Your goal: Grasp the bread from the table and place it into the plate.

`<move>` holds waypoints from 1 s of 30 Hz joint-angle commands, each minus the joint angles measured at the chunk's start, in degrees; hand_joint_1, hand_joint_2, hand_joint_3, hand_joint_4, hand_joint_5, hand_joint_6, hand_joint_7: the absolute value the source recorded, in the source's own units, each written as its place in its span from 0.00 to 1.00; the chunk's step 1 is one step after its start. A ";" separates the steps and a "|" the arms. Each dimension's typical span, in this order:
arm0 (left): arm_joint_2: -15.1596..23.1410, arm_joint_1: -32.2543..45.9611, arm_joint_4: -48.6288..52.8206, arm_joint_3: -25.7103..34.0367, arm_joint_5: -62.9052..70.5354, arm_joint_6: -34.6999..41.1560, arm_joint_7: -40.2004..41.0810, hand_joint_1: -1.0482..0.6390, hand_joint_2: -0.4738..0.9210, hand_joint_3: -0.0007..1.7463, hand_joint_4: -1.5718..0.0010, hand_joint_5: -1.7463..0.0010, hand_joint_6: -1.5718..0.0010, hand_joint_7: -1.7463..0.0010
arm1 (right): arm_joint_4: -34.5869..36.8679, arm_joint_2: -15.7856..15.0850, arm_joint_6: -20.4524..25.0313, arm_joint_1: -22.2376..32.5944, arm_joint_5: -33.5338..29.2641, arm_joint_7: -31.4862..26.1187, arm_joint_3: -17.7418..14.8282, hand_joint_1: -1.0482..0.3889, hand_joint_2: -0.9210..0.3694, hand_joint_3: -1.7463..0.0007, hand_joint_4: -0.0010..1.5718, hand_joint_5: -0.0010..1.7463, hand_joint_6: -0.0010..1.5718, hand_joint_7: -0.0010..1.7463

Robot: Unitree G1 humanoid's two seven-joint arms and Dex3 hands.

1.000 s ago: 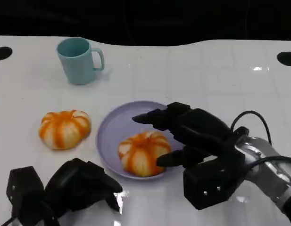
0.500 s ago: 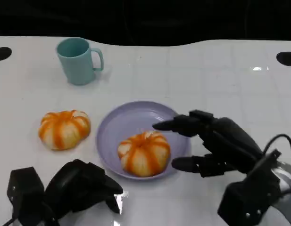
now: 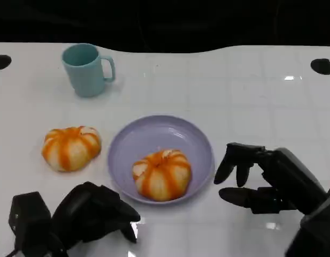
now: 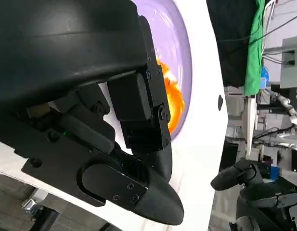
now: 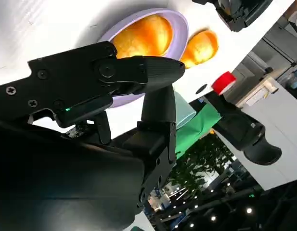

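Observation:
An orange-striped bread (image 3: 162,174) lies in the lilac plate (image 3: 154,134), toward its near rim; the same bread (image 5: 141,37) and the plate (image 5: 179,21) show in the right wrist view. A second striped bread (image 3: 71,148) sits on the table left of the plate. My right hand (image 3: 271,179) hovers just right of the plate, fingers nearly closed and holding nothing. My left hand (image 3: 92,211) rests at the front left, fingers curled in with nothing in them. In the left wrist view the bread (image 4: 173,98) in the plate (image 4: 179,29) lies past my left hand's fingers (image 4: 138,110).
A teal mug (image 3: 87,69) stands at the back left, handle pointing right. The white table (image 3: 250,91) has dark round holes at its far corners (image 3: 322,66). The table's right half offers open room.
My right hand has drawn back from over the plate to the right and toward me, leaving the bread in the plate. The left hand stayed put.

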 commanded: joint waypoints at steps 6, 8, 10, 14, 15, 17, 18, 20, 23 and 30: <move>0.52 1.13 -0.78 -0.08 0.02 -0.37 0.51 0.00 0.94 0.00 0.21 0.48 0.00 0.97 | -6.24 -1.35 2.44 11.02 12.89 8.45 -3.80 0.36 0.00 0.76 0.51 1.00 0.41 1.00; 0.64 0.94 -0.53 -0.06 0.19 -0.51 0.76 0.00 0.94 0.00 0.21 0.48 0.00 0.97 | -7.06 -0.77 4.02 12.07 14.44 9.80 -4.08 0.36 0.00 0.76 0.51 1.00 0.41 1.00; 0.80 0.70 -0.20 -0.02 0.39 -0.71 1.08 0.00 0.95 0.00 0.22 0.48 0.00 0.98 | -7.88 -0.18 5.84 13.25 16.26 11.08 -4.20 0.35 0.00 0.75 0.52 1.00 0.41 1.00; 1.01 0.22 0.21 0.18 0.10 -0.37 0.79 0.00 0.95 0.00 0.22 0.48 0.01 0.98 | -7.25 0.86 6.41 13.61 16.05 11.88 -4.46 0.37 0.00 0.75 0.54 1.00 0.43 1.00; 1.03 0.16 0.27 0.21 0.07 -0.32 0.74 0.00 0.94 0.00 0.22 0.48 0.01 0.98 | -7.14 1.03 6.41 13.62 15.94 12.00 -4.55 0.37 0.00 0.76 0.54 1.00 0.43 1.00; 1.03 0.14 0.30 0.23 0.07 -0.34 0.73 0.00 0.94 0.00 0.22 0.48 0.01 0.98 | -7.17 1.21 6.47 13.64 15.86 12.23 -4.77 0.37 0.00 0.76 0.54 1.00 0.43 1.00; 1.12 -0.03 0.52 0.25 0.12 -0.33 0.72 0.00 0.94 0.00 0.22 0.48 0.01 0.98 | -6.38 1.51 6.33 13.24 15.58 12.19 -4.83 0.37 0.00 0.76 0.54 1.00 0.43 1.00; 1.25 -0.27 0.84 0.30 0.19 -0.43 0.69 0.00 0.94 0.00 0.22 0.48 0.01 0.98 | -5.24 2.02 6.19 12.68 15.21 12.26 -4.98 0.38 0.00 0.77 0.56 1.00 0.45 1.00; 1.35 -0.40 1.04 0.44 0.00 -0.16 0.54 0.00 0.94 0.00 0.22 0.48 0.01 0.98 | -4.46 2.61 5.91 12.32 15.03 12.65 -5.14 0.38 0.00 0.77 0.57 1.00 0.45 1.00; 1.63 -0.49 1.42 0.97 -0.60 -0.17 -0.31 0.00 0.94 0.00 0.22 0.48 0.01 0.98 | -3.06 4.18 5.48 11.72 14.06 12.60 -5.18 0.38 0.00 0.79 0.57 1.00 0.45 1.00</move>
